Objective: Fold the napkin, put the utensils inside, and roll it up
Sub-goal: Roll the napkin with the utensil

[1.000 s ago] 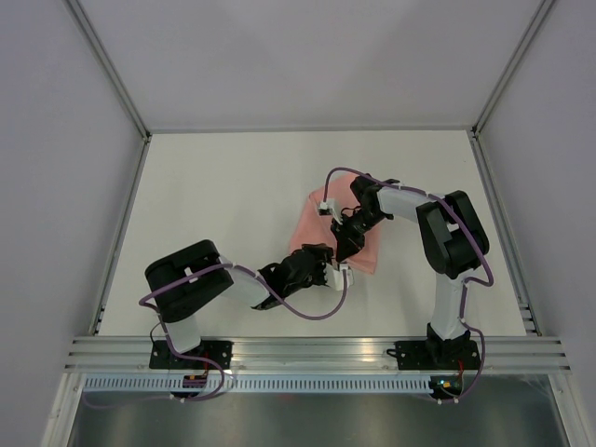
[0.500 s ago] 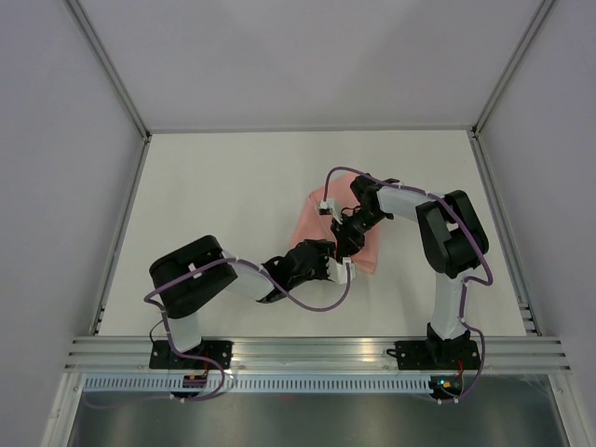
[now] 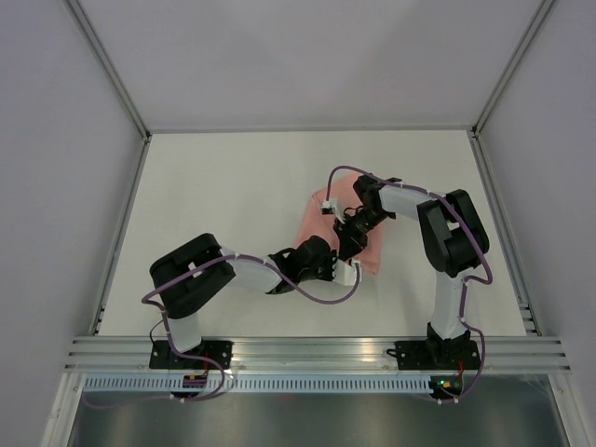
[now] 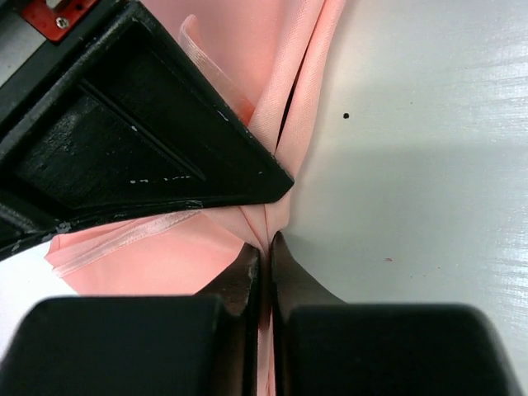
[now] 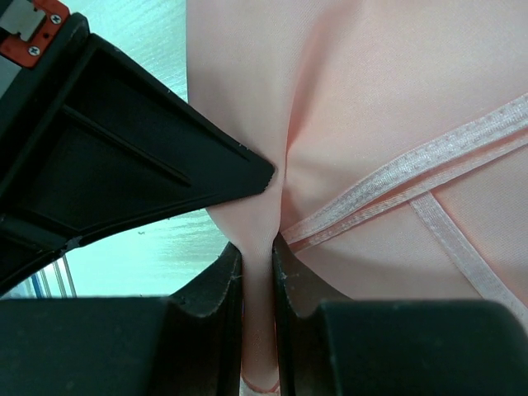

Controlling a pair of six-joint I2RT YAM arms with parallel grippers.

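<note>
The napkin (image 3: pixel 312 228) is a thin, salmon-pink cloth with a faint sheen. It lies bunched and folded on the smooth white worktop (image 3: pixel 223 196), right of the middle, its outline a lopsided rectangle partly hidden under both wrists. The left arm (image 3: pixel 247 270) reaches in low from the near left and the right arm (image 3: pixel 410 197) bends back from the far right, so their black heads sit close together over the cloth's near right part. In the left wrist view the left jaws are clenched on the napkin (image 4: pixel 247 49): the two blunt black fingers (image 4: pixel 239 280) meet tip to tip with only a sliver of pink pressed between them, right at the cloth's edge where it meets the bare worktop (image 4: pixel 429 165). From that pinch soft pleats fan upward, and a sheer, paler hem band (image 4: pixel 124 235) runs off to the left under a matte black finger (image 4: pixel 124 140) of the right gripper. In the right wrist view the right jaws are likewise grasping the napkin (image 5: pixel 396 99), with a narrow ridge of fabric between the fingers (image 5: pixel 210 289). The cloth above is smooth, with the woven, ribbon-like hem band (image 5: pixel 412 169) crossing itself at the right and glossy worktop (image 5: pixel 165 239) at the left.
</note>
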